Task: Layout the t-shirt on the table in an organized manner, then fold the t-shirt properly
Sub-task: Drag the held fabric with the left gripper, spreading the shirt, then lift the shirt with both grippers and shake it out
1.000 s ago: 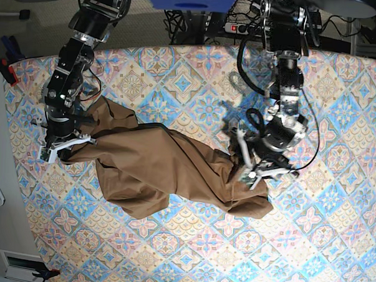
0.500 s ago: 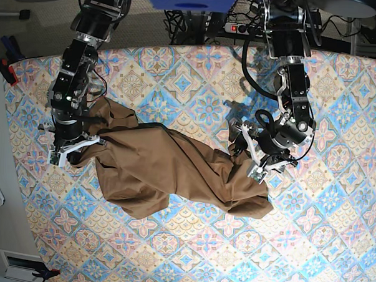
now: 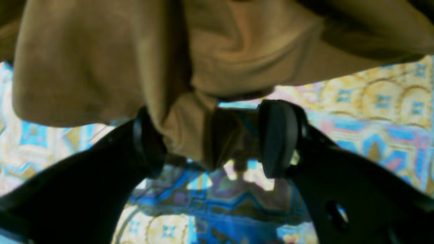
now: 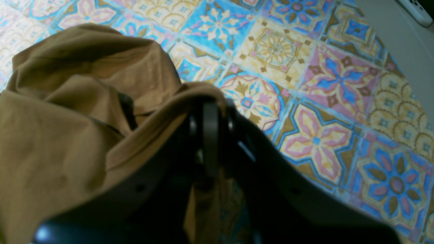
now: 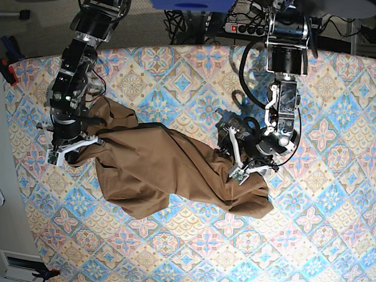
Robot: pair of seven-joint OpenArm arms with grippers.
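The t-shirt [image 5: 174,168] lies twisted and bunched across the counter [image 5: 339,110], its one end pinched in the closed right tool [image 5: 68,147], so the wide-open left tool [image 5: 240,162], straddling a fold, should close on a single hem before spreading.

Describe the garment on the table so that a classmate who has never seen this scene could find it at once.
Look at the wide table covered in blue, pink and cream diamond tiles. Across its middle, between the two robot arms, lies the t-shirt, a crumpled, twisted heap of cloth. It is the only plain tan thing there, with no pattern or print.
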